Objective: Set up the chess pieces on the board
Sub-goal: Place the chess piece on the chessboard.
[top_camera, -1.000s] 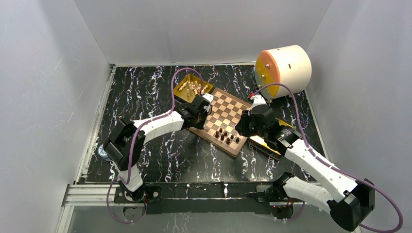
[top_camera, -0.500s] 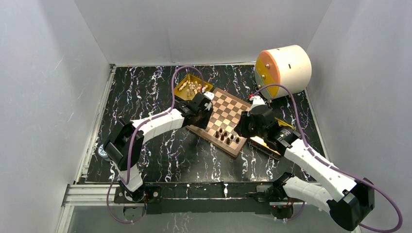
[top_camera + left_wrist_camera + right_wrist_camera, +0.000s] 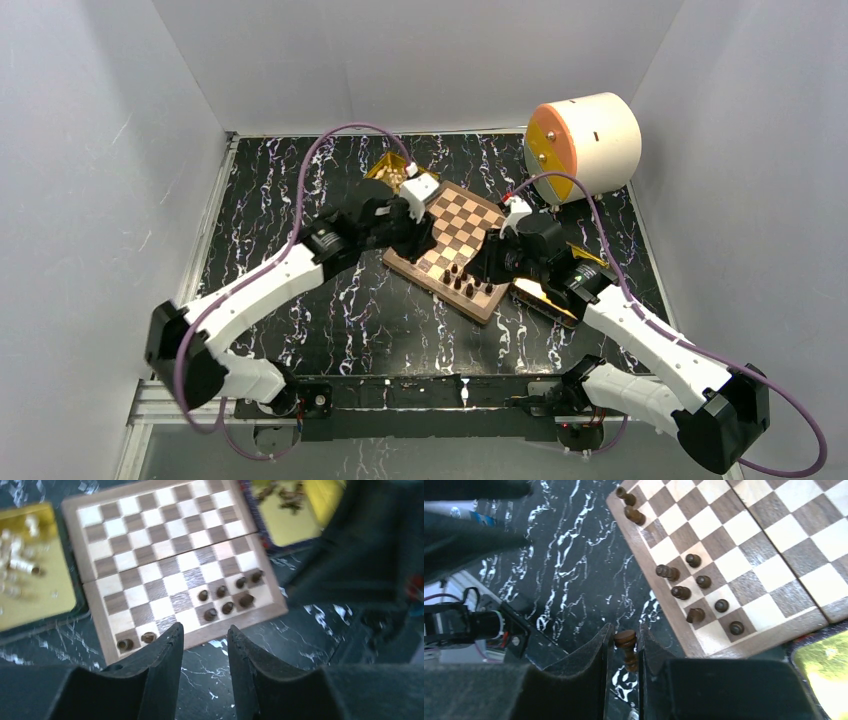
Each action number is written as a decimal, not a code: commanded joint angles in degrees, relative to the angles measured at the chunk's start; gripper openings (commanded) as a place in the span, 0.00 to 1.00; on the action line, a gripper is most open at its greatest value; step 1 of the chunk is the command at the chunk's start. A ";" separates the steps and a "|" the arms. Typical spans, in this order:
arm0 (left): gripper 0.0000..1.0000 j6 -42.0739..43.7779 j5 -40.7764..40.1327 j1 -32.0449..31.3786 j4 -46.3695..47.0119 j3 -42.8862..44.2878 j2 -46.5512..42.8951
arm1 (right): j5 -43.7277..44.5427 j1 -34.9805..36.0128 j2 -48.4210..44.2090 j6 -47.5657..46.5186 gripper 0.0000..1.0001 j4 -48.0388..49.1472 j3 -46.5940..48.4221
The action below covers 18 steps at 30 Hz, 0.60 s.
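Hovering by the board (image 3: pixel 150 555), the left hand (image 3: pixel 204 630) gapes empty while the right hand (image 3: pixel 624 630) pinches a dark piece (image 3: pixel 625 640).

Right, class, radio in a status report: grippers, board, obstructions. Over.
Left gripper open, empty. Right gripper shut on dark piece, beside board. Board holds dark pieces only. No obstruction seen.

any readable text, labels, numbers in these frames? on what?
No readable text in any view.
White-and-blue part at the edge of the right wrist view: small mark, too blurred to read.
Board: no letters or numbers visible on its border.
Drum: only small dots, no writing.
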 commanded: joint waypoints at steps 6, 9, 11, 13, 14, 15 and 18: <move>0.48 11.85 14.62 -0.36 12.47 -14.05 -15.32 | -6.39 -0.33 4.76 16.98 0.23 7.48 3.09; 0.57 4.75 12.04 -0.36 14.61 -13.89 -15.32 | -5.98 -0.37 4.50 26.78 0.23 15.13 1.26; 0.59 -0.05 11.15 -0.36 16.12 -13.99 -15.32 | -3.90 -0.35 3.49 33.30 0.22 22.17 -1.37; 0.61 -4.41 11.16 -0.36 18.96 -14.57 -15.51 | -1.03 -0.27 3.07 37.88 0.22 26.70 -2.83; 0.61 -6.48 11.13 -0.36 20.86 -15.05 -15.70 | -0.19 -0.35 3.17 39.27 0.22 28.04 -2.88; 0.61 -8.14 11.49 -0.36 22.71 -15.50 -15.83 | 0.36 -0.37 3.56 40.30 0.21 28.94 -2.50; 0.61 -11.65 11.38 -0.36 26.03 -15.83 -15.72 | 1.65 -0.35 4.74 42.29 0.21 30.66 -0.89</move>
